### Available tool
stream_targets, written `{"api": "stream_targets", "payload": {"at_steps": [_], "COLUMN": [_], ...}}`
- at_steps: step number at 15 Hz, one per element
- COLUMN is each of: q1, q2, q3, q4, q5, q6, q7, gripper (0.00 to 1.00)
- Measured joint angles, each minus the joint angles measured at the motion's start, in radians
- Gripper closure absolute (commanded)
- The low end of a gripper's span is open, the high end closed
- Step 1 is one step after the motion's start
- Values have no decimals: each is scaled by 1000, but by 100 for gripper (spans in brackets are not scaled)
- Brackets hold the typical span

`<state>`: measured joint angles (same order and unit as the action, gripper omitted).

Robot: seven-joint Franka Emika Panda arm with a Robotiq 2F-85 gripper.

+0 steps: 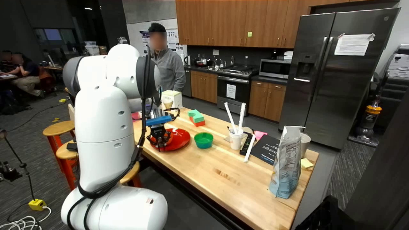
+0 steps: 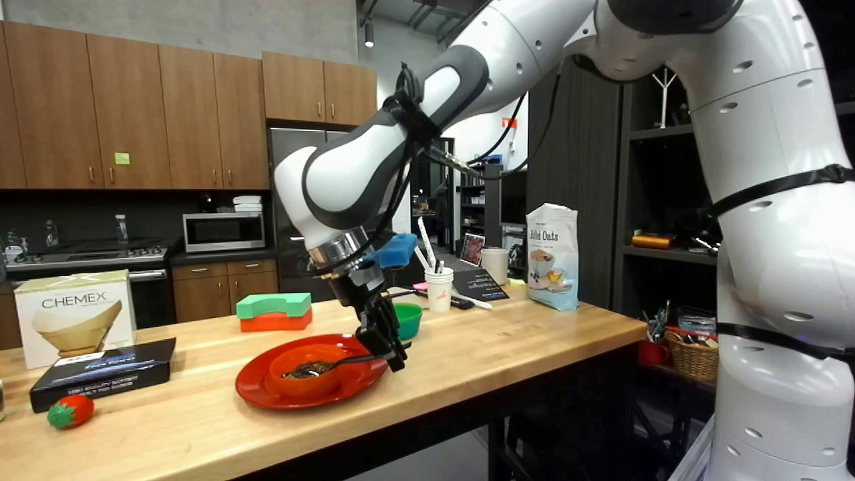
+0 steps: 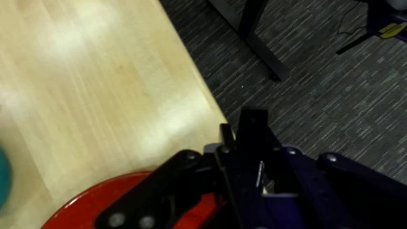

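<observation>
My gripper point(image 2: 391, 351) is low over the right side of a red plate point(image 2: 257, 394), near the table's edge. Its fingers are shut on the handle of a black spoon point(image 2: 357, 359). The spoon slants down to the left, its head inside an orange bowl point(image 2: 304, 389) that stands on the plate. Dark brown bits point(image 2: 314, 367) lie in the bowl around the spoon's head. In an exterior view the gripper point(image 1: 161, 145) covers part of the bowl. The wrist view shows the fingertips point(image 3: 252, 122) dark against the floor; the spoon cannot be made out there.
Beside the plate stands a green bowl point(image 1: 204, 141). Sponge-like green and red blocks point(image 1: 197, 118), a paper cup point(image 1: 235, 140) with straws and an oats bag point(image 1: 286, 166) share the table. A Chemex box point(image 2: 77, 317), black box point(image 2: 103, 374) and toy strawberry point(image 2: 71, 411) lie left.
</observation>
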<state>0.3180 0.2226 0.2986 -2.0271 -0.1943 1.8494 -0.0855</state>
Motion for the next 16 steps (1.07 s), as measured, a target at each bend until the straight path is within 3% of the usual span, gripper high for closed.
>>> {"api": "stream_targets", "payload": {"at_steps": [5,6,8,16], "q1": [128,151,194,204], "q2": [-6,-3,5,19], "q3": [91,102,114,113], "q4": [-41,-50,-66,-70], "q5": [35,36,34,34], "q6": [32,35,37,44], "q7": [233,285,391,424], "gripper": [94,76,76,76]}}
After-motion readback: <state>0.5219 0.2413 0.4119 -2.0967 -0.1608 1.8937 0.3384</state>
